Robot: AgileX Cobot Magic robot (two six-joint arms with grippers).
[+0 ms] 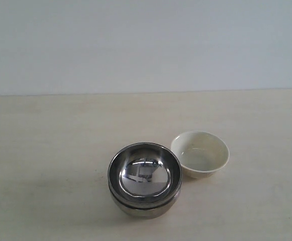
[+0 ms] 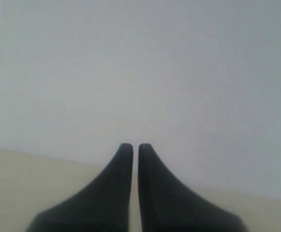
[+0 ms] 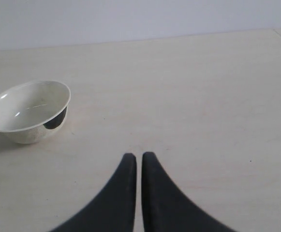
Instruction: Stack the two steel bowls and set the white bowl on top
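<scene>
Worktop (image 1: 45, 150): two steel bowls (image 1: 144, 176) already nested, toward the near edge, mid-width. White bowl (image 1: 200, 153) sits just beside the stack, not yet on top; that step remains. Left gripper (image 2: 131, 147) and right gripper (image 3: 136, 157) both clenched, empty. Stack shows in the exterior view only; right wrist view catches just the white bowl.

Probably a lab: pale tabletop (image 1: 45, 130), blank wall (image 1: 146, 40) (plain grey).
</scene>
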